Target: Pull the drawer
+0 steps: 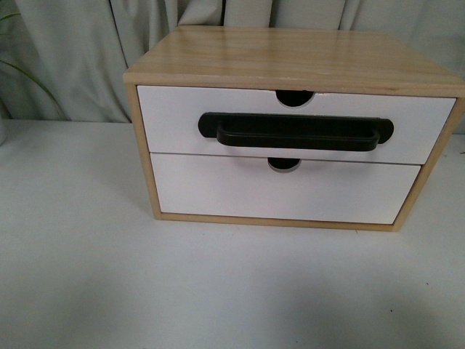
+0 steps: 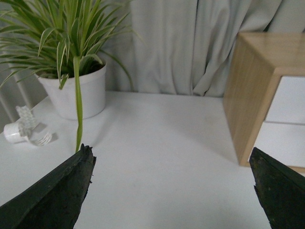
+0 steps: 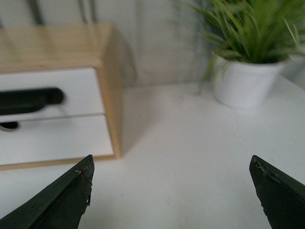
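Observation:
A light wood cabinet (image 1: pixel 290 58) stands on the white table. Its upper drawer (image 1: pixel 174 120) has a white front, a long black bar handle (image 1: pixel 294 132) and a half-round notch (image 1: pixel 294 97) in its top edge; it sits shut, flush with the frame. Neither arm shows in the front view. My left gripper (image 2: pixel 171 191) is open over bare table, the cabinet's side (image 2: pixel 248 90) off to one side. My right gripper (image 3: pixel 171 191) is open too, with the drawer (image 3: pixel 71 88) and the end of its handle (image 3: pixel 28 100) ahead, well apart from the fingertips.
Below the drawer is a plain white drawer front (image 1: pixel 283 190) without a handle. A potted plant (image 2: pixel 76 90) and a small white object (image 2: pixel 16 131) stand beyond the left gripper. Another potted plant (image 3: pixel 245 81) is near the right gripper. Grey curtain (image 1: pixel 73 51) hangs behind.

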Robot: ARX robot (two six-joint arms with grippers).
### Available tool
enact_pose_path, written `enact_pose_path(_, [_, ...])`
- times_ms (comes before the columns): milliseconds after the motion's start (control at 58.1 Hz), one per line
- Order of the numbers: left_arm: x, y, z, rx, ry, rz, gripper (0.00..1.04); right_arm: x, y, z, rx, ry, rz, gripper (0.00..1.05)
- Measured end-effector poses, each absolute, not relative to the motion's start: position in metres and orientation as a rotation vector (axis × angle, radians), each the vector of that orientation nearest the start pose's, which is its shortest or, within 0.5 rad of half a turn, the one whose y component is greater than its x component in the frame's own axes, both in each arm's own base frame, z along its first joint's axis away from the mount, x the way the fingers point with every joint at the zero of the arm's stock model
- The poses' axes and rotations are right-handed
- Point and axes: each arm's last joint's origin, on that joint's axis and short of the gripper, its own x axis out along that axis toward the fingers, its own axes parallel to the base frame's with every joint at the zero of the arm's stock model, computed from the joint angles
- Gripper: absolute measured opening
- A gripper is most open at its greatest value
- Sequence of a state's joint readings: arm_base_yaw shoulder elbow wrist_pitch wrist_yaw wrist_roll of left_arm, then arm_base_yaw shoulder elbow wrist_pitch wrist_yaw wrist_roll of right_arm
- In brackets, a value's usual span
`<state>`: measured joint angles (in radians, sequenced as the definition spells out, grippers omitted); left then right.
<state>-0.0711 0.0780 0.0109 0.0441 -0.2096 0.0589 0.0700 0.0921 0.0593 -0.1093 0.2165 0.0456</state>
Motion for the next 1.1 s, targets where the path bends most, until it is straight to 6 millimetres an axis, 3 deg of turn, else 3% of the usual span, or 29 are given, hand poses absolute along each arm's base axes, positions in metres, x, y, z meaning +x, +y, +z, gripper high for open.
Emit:
enact_pose_path(207, [0.133, -0.016, 0.181, 0.211, 0.061, -0.171, 0.98, 0.12, 0.02, 0.19, -0.1, 0.302, 0.11, 0.96])
enact_pose_path(327, [0.169, -0.023, 0.197, 0.369, 0.045, -0.348, 0.98, 0.142, 0.032, 0.203, -0.26, 0.347, 0.296, 0.96])
enact_pose_path(499, [0.222, -0.036, 0.205, 0.578, 0.079, -0.568, 0.98, 0.174, 0.041, 0.217, -0.429, 0.394, 0.444, 0.96])
enact_pose_path(620, [0.255, -0.056, 0.209, 0.732, 0.12, -0.795, 0.98, 0.2, 0.047, 0.233, -0.525, 0.381, 0.543, 0.96])
enact_pose_path(912, [0.294, -0.087, 0.222, 0.882, 0.14, -1.009, 0.98, 0.232, 0.061, 0.226, -0.634, 0.453, 0.709, 0.96])
enact_pose_path(1102, [0.298, -0.112, 0.229, 0.925, 0.113, -1.106, 0.98, 0.247, 0.074, 0.217, -0.698, 0.491, 0.793, 0.96])
